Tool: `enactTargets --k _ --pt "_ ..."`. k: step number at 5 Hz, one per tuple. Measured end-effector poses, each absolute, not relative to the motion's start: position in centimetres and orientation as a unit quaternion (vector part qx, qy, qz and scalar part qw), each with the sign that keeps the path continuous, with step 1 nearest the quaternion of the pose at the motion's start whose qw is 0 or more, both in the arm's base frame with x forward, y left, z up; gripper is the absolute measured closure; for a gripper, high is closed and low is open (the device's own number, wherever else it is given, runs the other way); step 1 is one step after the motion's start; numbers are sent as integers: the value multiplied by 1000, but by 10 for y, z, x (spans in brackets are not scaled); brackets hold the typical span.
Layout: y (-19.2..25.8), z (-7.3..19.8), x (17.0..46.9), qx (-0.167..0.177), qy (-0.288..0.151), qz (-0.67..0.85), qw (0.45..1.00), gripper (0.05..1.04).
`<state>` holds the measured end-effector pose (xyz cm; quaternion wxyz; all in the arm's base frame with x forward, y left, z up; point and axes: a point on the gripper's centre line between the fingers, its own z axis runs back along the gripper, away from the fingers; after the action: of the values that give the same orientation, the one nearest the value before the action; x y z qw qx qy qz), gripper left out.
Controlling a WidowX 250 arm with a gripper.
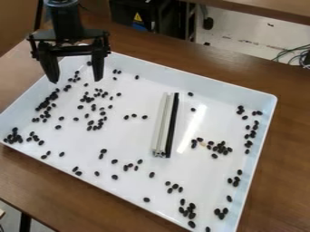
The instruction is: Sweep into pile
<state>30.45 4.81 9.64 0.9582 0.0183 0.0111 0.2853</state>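
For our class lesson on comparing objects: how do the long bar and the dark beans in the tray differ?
The bar is long and straight; the beans are small and oval. The bar is part silvery, part black, while the beans look dark all over. The bar is one piece; the beans are many, some clustered, some apart. Both lie in the white tray.

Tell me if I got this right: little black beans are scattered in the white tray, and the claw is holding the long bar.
Not quite: the camera view shows the claw open and empty, while the long bar lies in the white tray. The little black beans are scattered there, as you say.
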Motion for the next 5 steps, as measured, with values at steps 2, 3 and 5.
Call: enactTargets --k 2,3,5 --pt "28 77 307 -4 18 242 970 84" --pt "2 72 308 -10 13 198 980 84" --pt "-44 40 306 -45 18 129 990 84"
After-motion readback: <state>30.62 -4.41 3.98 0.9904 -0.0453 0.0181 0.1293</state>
